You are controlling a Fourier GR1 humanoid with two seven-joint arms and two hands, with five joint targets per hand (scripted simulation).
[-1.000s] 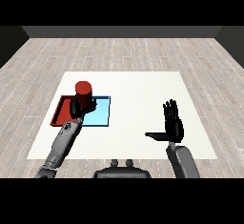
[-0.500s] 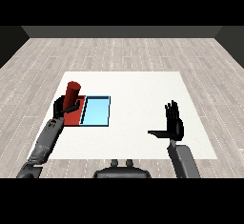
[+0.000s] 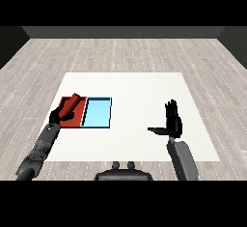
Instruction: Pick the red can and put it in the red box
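Note:
The red can [image 3: 71, 103] lies tilted over the red tray [image 3: 76, 120], leaning toward its far right corner. My left hand [image 3: 58, 115] is at the can's lower end with its fingers curled round it. Whether the can rests on the tray or hangs just above it cannot be told. The light blue tray [image 3: 97, 113] lies right beside the red one, on its right, with nothing in it. My right hand [image 3: 171, 123] is raised over the right part of the white table, fingers straight and thumb stretched out to the left, holding nothing.
The white table [image 3: 135, 88] spreads wide behind and between the trays and my right hand. Its left edge runs close to the red tray. A grey wood floor surrounds the table.
My left hand has carried the can leftward and down, from where the trays meet to over the red tray, and tipped it from upright to tilted. The right hand has barely shifted.

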